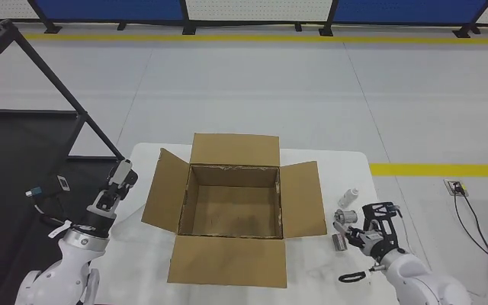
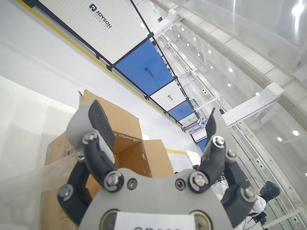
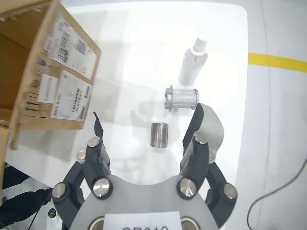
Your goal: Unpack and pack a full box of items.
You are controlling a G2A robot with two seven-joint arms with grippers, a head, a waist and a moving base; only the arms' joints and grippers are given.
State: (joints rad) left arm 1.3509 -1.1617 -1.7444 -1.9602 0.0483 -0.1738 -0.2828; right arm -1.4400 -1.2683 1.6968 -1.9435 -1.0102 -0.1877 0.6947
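White counter (image 1: 152, 252) is carrying everything here. Brown cardboard box (image 1: 232, 210) is sitting at its middle with all four flaps folded outward, its inner floor lying open to the top view. Printed labels are showing on the outside of the flap nearest the right arm.

The left hand (image 1: 122, 174) (image 2: 153, 107) is hanging at the counter's left edge, near the box's left flap but apart from it, its fingers spread wide and gripping nothing.

The right hand (image 1: 374, 223) (image 3: 147, 113) is hovering over the counter's right side, just beside the loose items, its fingers also spread apart and holding nothing.

Three items are lying in a short row between the box's right flap and the counter's right edge. The white bottle (image 1: 349, 197) (image 3: 193, 64) is lying on its side farthest from the robot. The pale ribbed spool (image 1: 347, 218) (image 3: 182, 98) is resting just beside the bottle's base. The small metal cylinder (image 1: 339, 242) (image 3: 159, 135) is lying nearest the robot, apart from the spool.
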